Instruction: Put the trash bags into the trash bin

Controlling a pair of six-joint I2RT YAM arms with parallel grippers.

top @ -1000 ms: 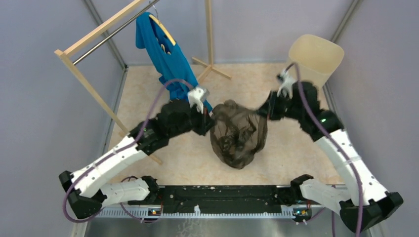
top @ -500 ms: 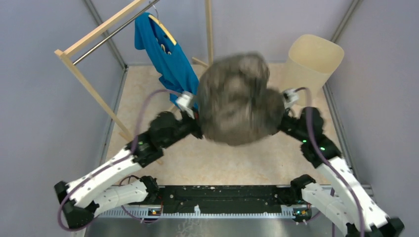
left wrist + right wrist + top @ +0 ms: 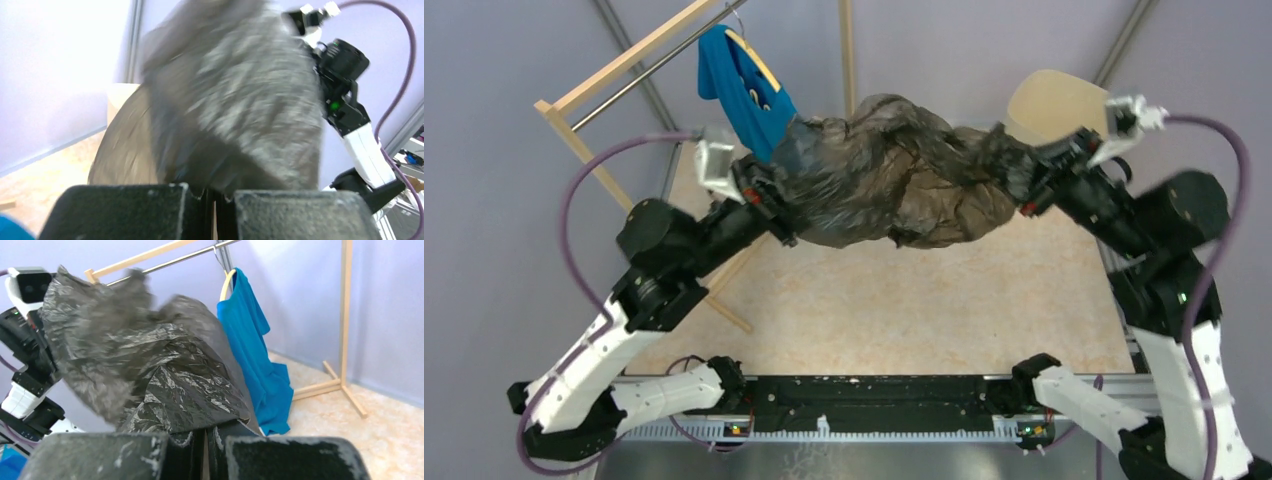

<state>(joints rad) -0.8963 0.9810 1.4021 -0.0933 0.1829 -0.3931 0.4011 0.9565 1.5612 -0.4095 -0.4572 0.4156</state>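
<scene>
Trash bag (image 3: 884,185) stretched aloft between left gripper (image 3: 774,205) and right gripper (image 3: 1027,185), each pinching one end

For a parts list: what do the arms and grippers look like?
The left arm and right arm have white lower links and black joints above. A purple cable runs along each. The left gripper and right gripper each have two blocky black fingers, scuffed whitish. A white camera sits on each wrist.

In the top view, the upper middle is spanned by the stretched bag (image 3: 884,185). The bin (image 3: 1054,100) at upper right is partly covered by the right arm (image 3: 1124,210). The upper left is blocked by the rack (image 3: 614,58) and shirt (image 3: 734,80). Bare floor (image 3: 904,310) is found across the centre and lower middle.
</scene>
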